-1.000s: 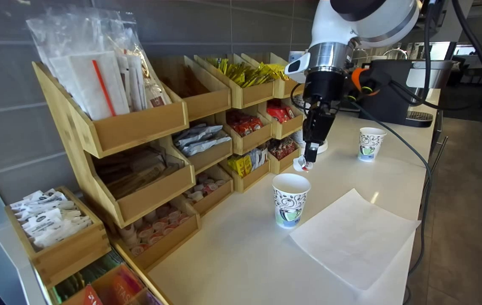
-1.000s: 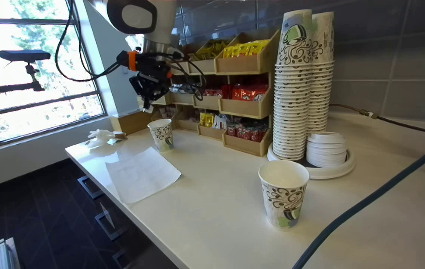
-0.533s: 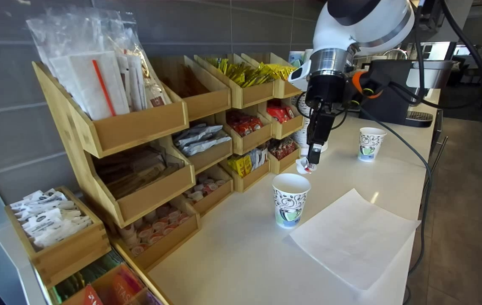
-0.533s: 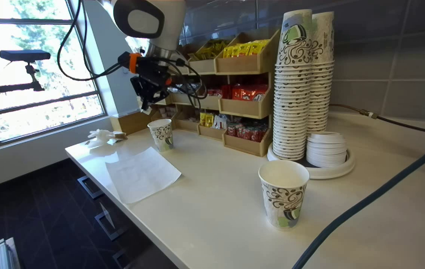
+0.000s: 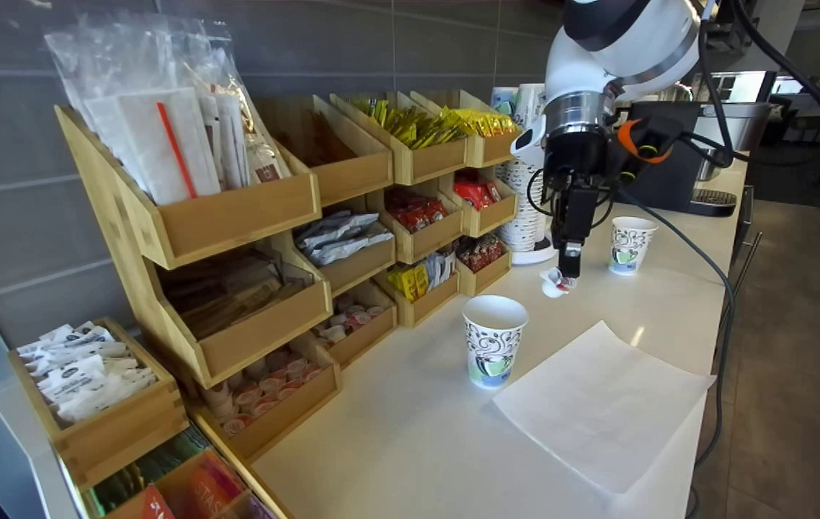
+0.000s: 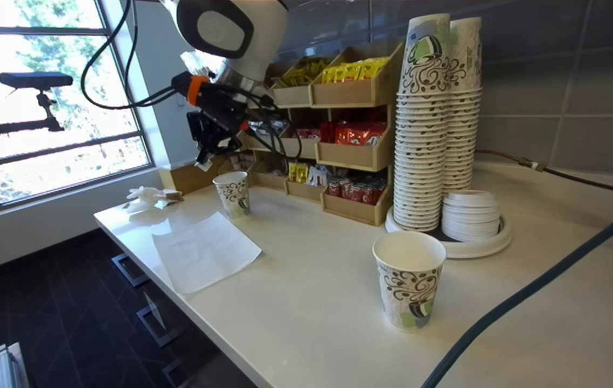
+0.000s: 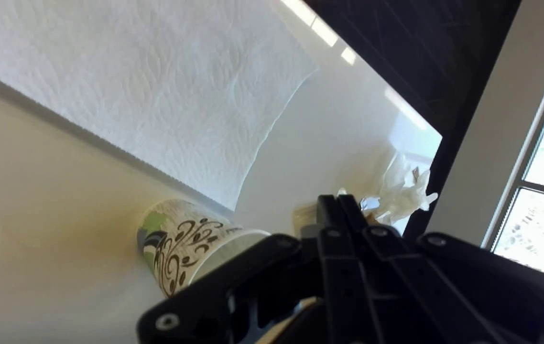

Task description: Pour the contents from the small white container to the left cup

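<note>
The small white container (image 5: 553, 283) with red marks is tiny and hangs at the fingertips of my gripper (image 5: 570, 261), held above the counter. It shows as a small white spot (image 6: 203, 164) under the gripper (image 6: 205, 153) in an exterior view. The left cup (image 5: 493, 339) is a patterned paper cup standing upright near the paper sheet, also in an exterior view (image 6: 233, 195) and the wrist view (image 7: 181, 248). The container is beside and higher than this cup's rim, not over its mouth. In the wrist view the fingers (image 7: 336, 198) are nearly together and hide most of the container.
A second paper cup (image 5: 630, 245) stands further along the counter. A white paper sheet (image 5: 608, 404) lies near the left cup. A wooden rack (image 5: 259, 346) with packets lines the wall. Tall cup stacks (image 6: 421, 151) and lids (image 6: 471, 215) stand on a round tray. A hose (image 6: 527, 296) crosses the counter.
The gripper, shut on the container, has moved sideways away from the left cup: to the right in one view, slightly left and down in another. Both cups have not moved.
</note>
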